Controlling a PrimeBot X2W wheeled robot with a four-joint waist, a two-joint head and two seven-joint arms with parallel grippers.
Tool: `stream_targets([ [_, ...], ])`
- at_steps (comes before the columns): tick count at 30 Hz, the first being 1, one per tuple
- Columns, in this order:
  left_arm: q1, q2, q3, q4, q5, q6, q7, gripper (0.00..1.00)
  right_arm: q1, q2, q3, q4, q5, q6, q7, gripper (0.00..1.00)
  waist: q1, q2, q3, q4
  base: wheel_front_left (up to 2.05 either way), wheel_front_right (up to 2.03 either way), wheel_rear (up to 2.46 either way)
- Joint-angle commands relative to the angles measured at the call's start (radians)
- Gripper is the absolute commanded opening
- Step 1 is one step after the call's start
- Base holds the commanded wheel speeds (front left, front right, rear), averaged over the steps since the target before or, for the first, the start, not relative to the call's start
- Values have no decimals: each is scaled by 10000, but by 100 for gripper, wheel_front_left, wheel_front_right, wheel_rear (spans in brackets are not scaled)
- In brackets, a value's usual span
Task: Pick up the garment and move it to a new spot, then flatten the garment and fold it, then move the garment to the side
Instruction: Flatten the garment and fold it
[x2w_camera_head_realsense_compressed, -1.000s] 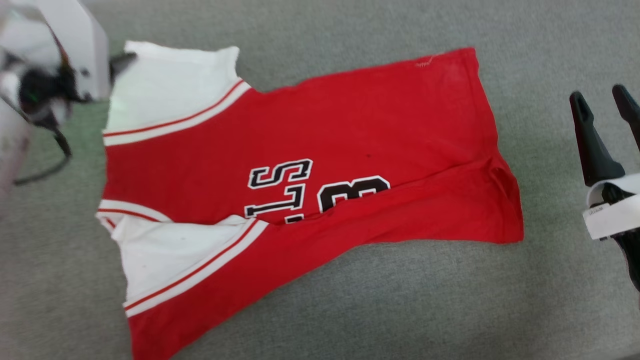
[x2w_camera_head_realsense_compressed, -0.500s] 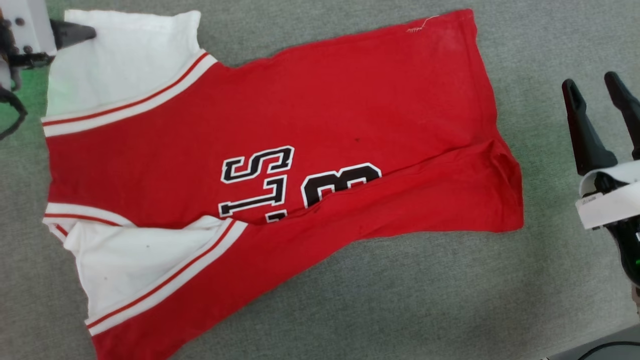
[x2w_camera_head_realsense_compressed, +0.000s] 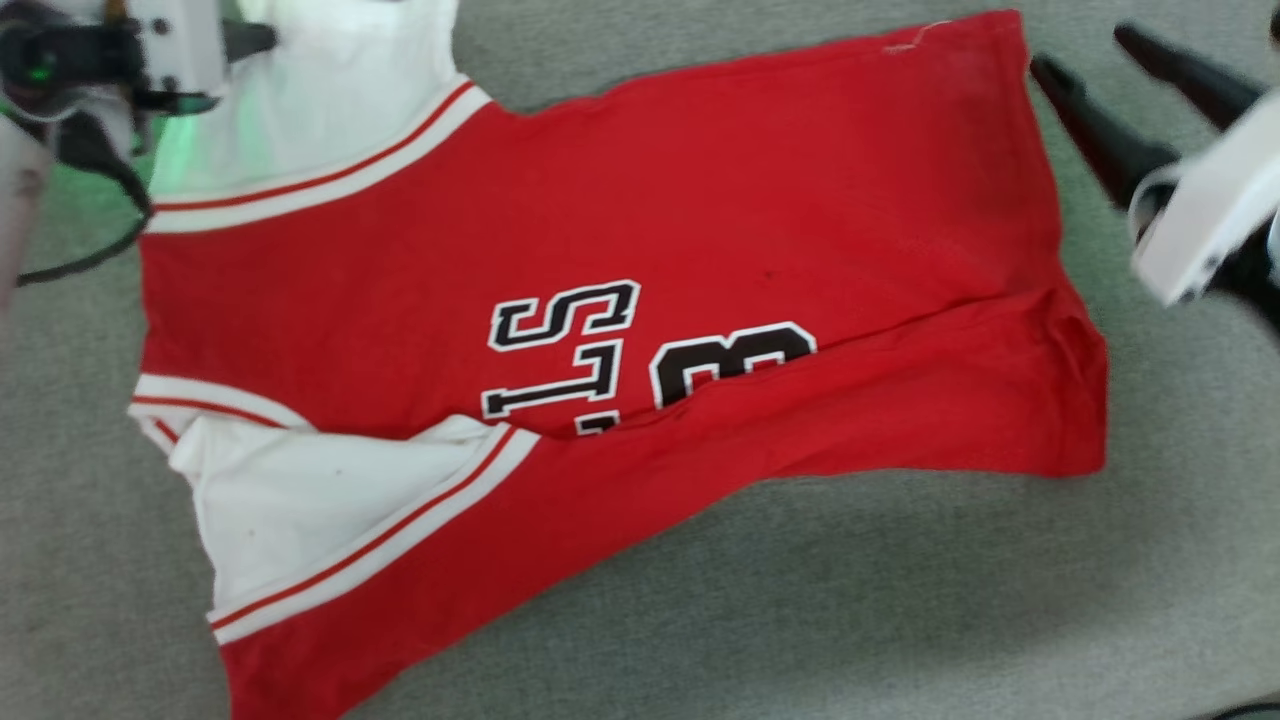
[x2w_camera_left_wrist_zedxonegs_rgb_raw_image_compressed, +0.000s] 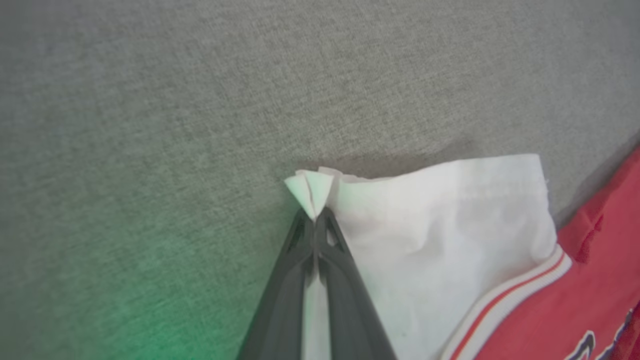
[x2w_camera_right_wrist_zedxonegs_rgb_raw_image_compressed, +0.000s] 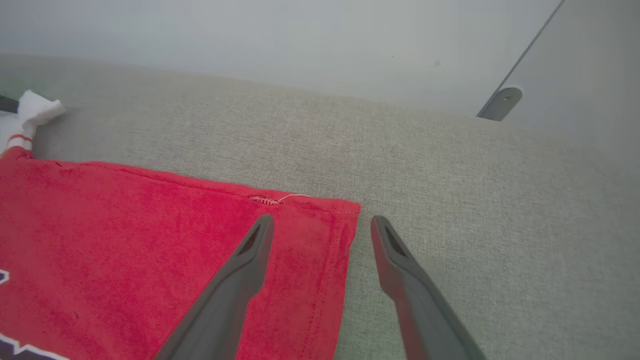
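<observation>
The garment (x2w_camera_head_realsense_compressed: 640, 220), a red jersey with white sleeves and black-and-white lettering, lies mostly flat on the grey surface, its near side folded over along a diagonal crease. My left gripper (x2w_camera_head_realsense_compressed: 262, 40) is at the far left, shut on the corner of the far white sleeve (x2w_camera_left_wrist_zedxonegs_rgb_raw_image_compressed: 440, 225); in the left wrist view a small peak of white cloth sticks out past the closed gripper tips (x2w_camera_left_wrist_zedxonegs_rgb_raw_image_compressed: 315, 216). My right gripper (x2w_camera_right_wrist_zedxonegs_rgb_raw_image_compressed: 322, 221) is open, with one finger over the red hem corner (x2w_camera_right_wrist_zedxonegs_rgb_raw_image_compressed: 345, 210) and the other over bare fabric. In the head view it (x2w_camera_head_realsense_compressed: 1085, 55) hovers at the far right hem.
The garment rests on a grey upholstered surface (x2w_camera_head_realsense_compressed: 900, 620). A pale wall (x2w_camera_right_wrist_zedxonegs_rgb_raw_image_compressed: 300, 40) rises behind its far edge, with a metal bracket (x2w_camera_right_wrist_zedxonegs_rgb_raw_image_compressed: 500, 102) on it. A black cable (x2w_camera_head_realsense_compressed: 90, 260) loops below my left wrist.
My left gripper has shut on the white sleeve corner. My right gripper has swung from the right side up to the garment's far hem corner. The head camera has shifted.
</observation>
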Motion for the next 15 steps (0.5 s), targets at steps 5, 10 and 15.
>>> stream_targets([
  [5,398,-500,-384,-244,-138,-96,11,0,-1685,-171,416,1257,388,-9,2196,100,0,0,210,585,0,0,0],
  [10,350,-571,-567,-554,-260,-72,-101,0,-2788,-132,629,2858,493,-9,3788,100,0,0,360,985,0,0,0],
  [15,365,-519,-770,-791,-376,-61,-214,0,-3093,-49,901,3760,819,-11,4314,100,0,0,463,1212,0,0,0],
])
